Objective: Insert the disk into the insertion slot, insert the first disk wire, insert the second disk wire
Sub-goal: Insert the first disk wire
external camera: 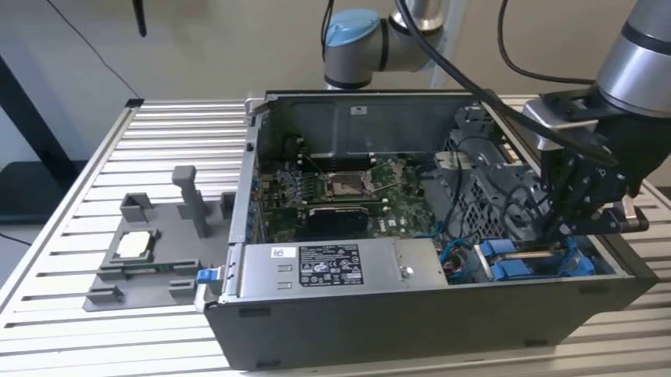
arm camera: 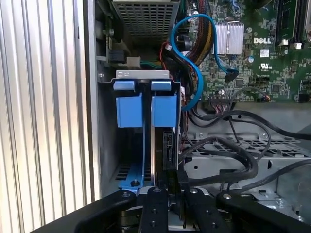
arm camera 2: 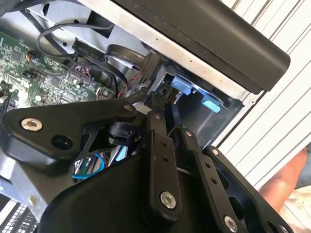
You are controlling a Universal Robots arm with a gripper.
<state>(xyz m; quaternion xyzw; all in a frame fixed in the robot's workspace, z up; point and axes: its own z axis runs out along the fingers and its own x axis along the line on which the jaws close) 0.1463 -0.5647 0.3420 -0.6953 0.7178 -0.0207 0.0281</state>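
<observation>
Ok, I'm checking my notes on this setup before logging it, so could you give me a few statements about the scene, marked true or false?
1. The gripper hangs inside the open computer case, at the insertion slot. True.
2. The case sits on a wooden table. False: the table is of metal slats.
3. A small silver chip lies on the grey fixture, to the exterior view's left of the case. True.
4. The cable looping by the slot in the first wrist view is yellow. False: the cable is blue.
5. A lid covers the motherboard. False: the motherboard lies open to view.
</observation>
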